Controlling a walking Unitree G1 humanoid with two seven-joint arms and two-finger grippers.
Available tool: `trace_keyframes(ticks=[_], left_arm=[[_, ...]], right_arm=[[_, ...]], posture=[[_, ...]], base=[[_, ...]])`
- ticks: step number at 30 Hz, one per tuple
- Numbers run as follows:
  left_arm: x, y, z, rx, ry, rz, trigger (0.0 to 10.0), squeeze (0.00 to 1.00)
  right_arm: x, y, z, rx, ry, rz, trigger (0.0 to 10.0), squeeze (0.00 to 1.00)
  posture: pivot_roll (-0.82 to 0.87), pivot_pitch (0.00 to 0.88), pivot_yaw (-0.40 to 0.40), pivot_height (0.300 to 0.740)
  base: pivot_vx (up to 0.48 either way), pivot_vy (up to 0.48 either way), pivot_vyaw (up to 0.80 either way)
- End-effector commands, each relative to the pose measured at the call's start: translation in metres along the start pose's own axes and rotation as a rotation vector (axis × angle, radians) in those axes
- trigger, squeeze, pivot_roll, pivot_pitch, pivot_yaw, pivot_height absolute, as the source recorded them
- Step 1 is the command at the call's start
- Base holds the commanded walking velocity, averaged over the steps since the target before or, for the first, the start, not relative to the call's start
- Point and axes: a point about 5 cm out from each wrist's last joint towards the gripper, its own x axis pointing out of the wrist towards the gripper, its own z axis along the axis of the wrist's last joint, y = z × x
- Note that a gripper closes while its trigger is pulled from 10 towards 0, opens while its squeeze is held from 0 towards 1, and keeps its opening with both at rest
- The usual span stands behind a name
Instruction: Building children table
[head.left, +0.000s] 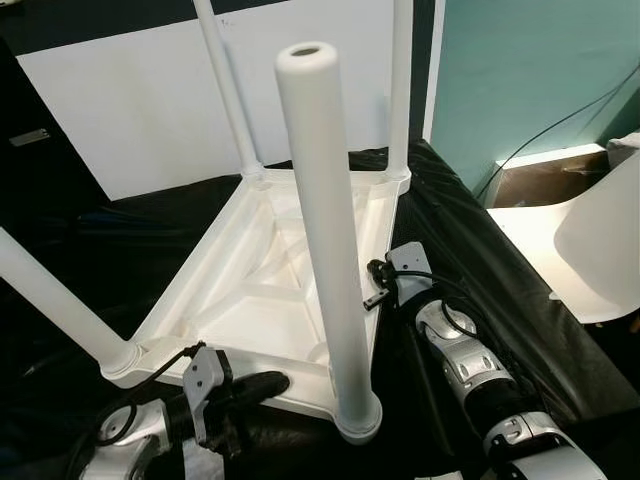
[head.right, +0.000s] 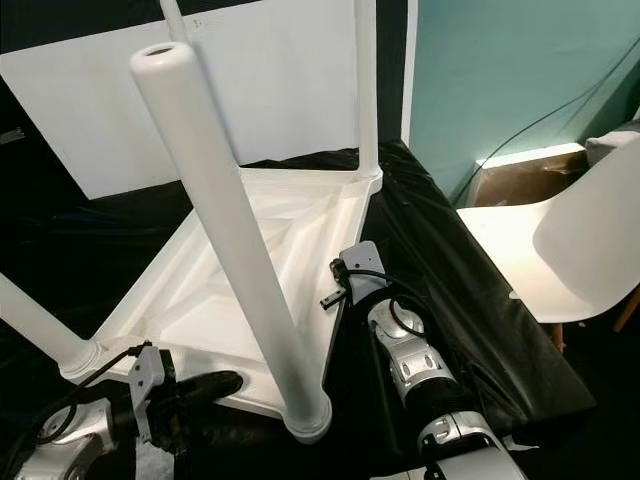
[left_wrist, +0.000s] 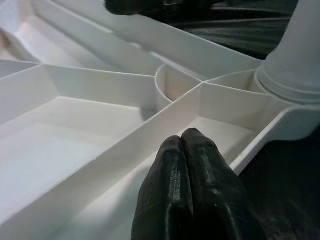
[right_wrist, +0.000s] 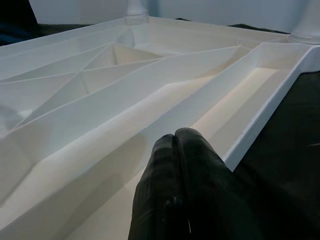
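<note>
Left eye view: white plastic children's table (head.left: 270, 290), upside down on black sheeting (head.left: 480, 260), four legs up, nearest leg (head.left: 325, 230) at its near corner. No legible writing or labels. Left hand (left_wrist: 192, 192), fingers pressed together, rests over the near edge; right hand (right_wrist: 182, 185), fingers likewise together, over the right edge. White chair (head.left: 590, 245) well apart.

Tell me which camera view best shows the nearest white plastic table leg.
The left eye view: the nearest white plastic table leg stands full length, from open top to socket collar. The right eye view shows it whole too, leaning across the upturned white tabletop. The left wrist view catches its base; the right wrist view shows ribs.
</note>
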Motion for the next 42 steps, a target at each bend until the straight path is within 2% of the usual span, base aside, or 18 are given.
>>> trace_keyframes(ticks=[1, 7, 8, 9, 10, 11, 14, 17, 18, 20, 21, 28, 29, 31, 32, 34, 38, 42], left_arm=[[-0.020, 0.014, -0.050, -0.099, 0.263, 0.539, 0.0, 0.00], [-0.012, 0.009, -0.050, -0.127, 0.231, 0.537, 0.0, 0.00], [-0.010, 0.004, -0.050, -0.135, 0.223, 0.494, 8.2, 0.00], [-0.009, 0.000, -0.050, -0.141, 0.217, 0.464, 10.0, 0.00], [-0.009, 0.000, -0.050, -0.141, 0.217, 0.464, 10.0, 0.00], [-0.009, -0.004, -0.048, -0.139, 0.199, 0.415, 10.0, 1.00], [-0.010, -0.007, -0.046, -0.139, 0.187, 0.379, 10.0, 1.00], [-0.013, -0.013, -0.036, -0.117, 0.104, 0.314, 10.0, 1.00], [-0.014, -0.015, -0.030, -0.092, 0.062, 0.295, 10.0, 0.85], [-0.014, -0.015, -0.030, -0.092, 0.062, 0.295, 10.0, 0.85], [-0.014, -0.019, -0.024, -0.066, 0.021, 0.274, 10.0, 0.00], [-0.019, -0.030, -0.014, -0.029, 0.017, 0.172, 10.0, 0.00], [-0.028, -0.038, -0.012, -0.053, 0.054, 0.073, 10.0, 0.00], [-0.028, -0.038, -0.012, -0.053, 0.054, 0.073, 10.0, 0.00], [-0.038, -0.045, -0.009, -0.094, 0.074, -0.022, 10.0, 0.00], [-0.049, -0.050, 0.011, -0.188, -0.034, -0.105, 10.0, 0.00], [-0.045, -0.046, 0.031, -0.175, -0.153, -0.087, 10.0, 0.00], [-0.039, -0.044, 0.035, -0.157, -0.197, -0.057, 10.0, 0.00]], right_arm=[[-0.006, 0.008, -0.017, 0.019, 0.081, 0.031, 10.0, 0.00], [-0.017, 0.012, -0.011, 0.026, 0.051, 0.028, 10.0, 0.00], [-0.021, 0.012, -0.011, 0.026, 0.050, 0.029, 10.0, 0.00], [-0.024, 0.012, -0.011, 0.026, 0.050, 0.029, 10.0, 0.00], [-0.024, 0.012, -0.011, 0.026, 0.050, 0.029, 10.0, 0.00], [-0.028, 0.010, -0.010, 0.011, 0.047, 0.020, 10.0, 0.00], [-0.032, 0.008, -0.008, -0.004, 0.044, 0.007, 10.0, 0.00], [-0.040, -0.003, 0.005, -0.040, 0.004, -0.077, 10.0, 0.00], [-0.044, -0.008, 0.011, -0.051, -0.016, -0.128, 10.0, 0.00], [-0.044, -0.008, 0.011, -0.051, -0.016, -0.128, 10.0, 0.00], [-0.049, -0.015, 0.016, -0.058, -0.038, -0.197, 10.0, 0.00], [-0.067, -0.028, 0.011, -0.068, -0.024, -0.323, 10.0, 0.00], [-0.074, -0.030, 0.007, -0.074, -0.004, -0.340, 10.0, 0.00], [-0.074, -0.030, 0.007, -0.074, -0.004, -0.340, 10.0, 0.00], [-0.079, -0.032, 0.005, -0.078, 0.010, -0.347, 10.0, 0.00], [-0.082, -0.032, 0.004, -0.082, 0.032, -0.347, 10.0, 0.00], [-0.080, -0.028, 0.003, -0.080, 0.046, -0.331, 10.0, 0.00], [-0.079, -0.028, 0.001, -0.078, 0.056, -0.331, 10.0, 0.00]], posture=[[-0.05, 0.000, 0.072, 0.740], [-0.06, 0.000, 0.071, 0.740], [-0.06, 0.000, 0.070, 0.740], [-0.06, 0.000, 0.070, 0.740], [-0.06, 0.000, 0.070, 0.740], [-0.06, 0.000, 0.072, 0.740], [-0.07, 0.000, 0.073, 0.740], [-0.07, 0.000, 0.076, 0.740], [-0.07, 0.000, 0.077, 0.740], [-0.07, 0.000, 0.077, 0.740], [-0.07, 0.000, 0.074, 0.740], [-0.07, 0.000, 0.066, 0.740], [-0.07, 0.000, 0.060, 0.740], [-0.07, 0.000, 0.060, 0.740], [-0.08, 0.000, 0.060, 0.740], [-0.08, 0.000, 0.061, 0.740], [-0.08, 0.000, 0.061, 0.740], [-0.08, 0.000, 0.059, 0.740]], base=[[0.000, 0.000, 0.00], [0.000, 0.000, 0.00], [0.000, 0.000, 0.00], [0.000, 0.000, 0.00], [0.000, 0.000, 0.00], [0.000, 0.000, 0.00], [0.000, 0.000, 0.00], [0.000, 0.000, 0.00], [0.000, 0.000, 0.00], [0.000, 0.000, 0.00], [0.000, 0.000, 0.00], [0.000, 0.000, 0.00], [0.000, 0.000, 0.00], [0.000, 0.000, 0.00], [0.000, 0.000, 0.00], [0.000, 0.000, 0.00], [0.000, 0.000, 0.00], [0.000, 0.000, 0.00]])
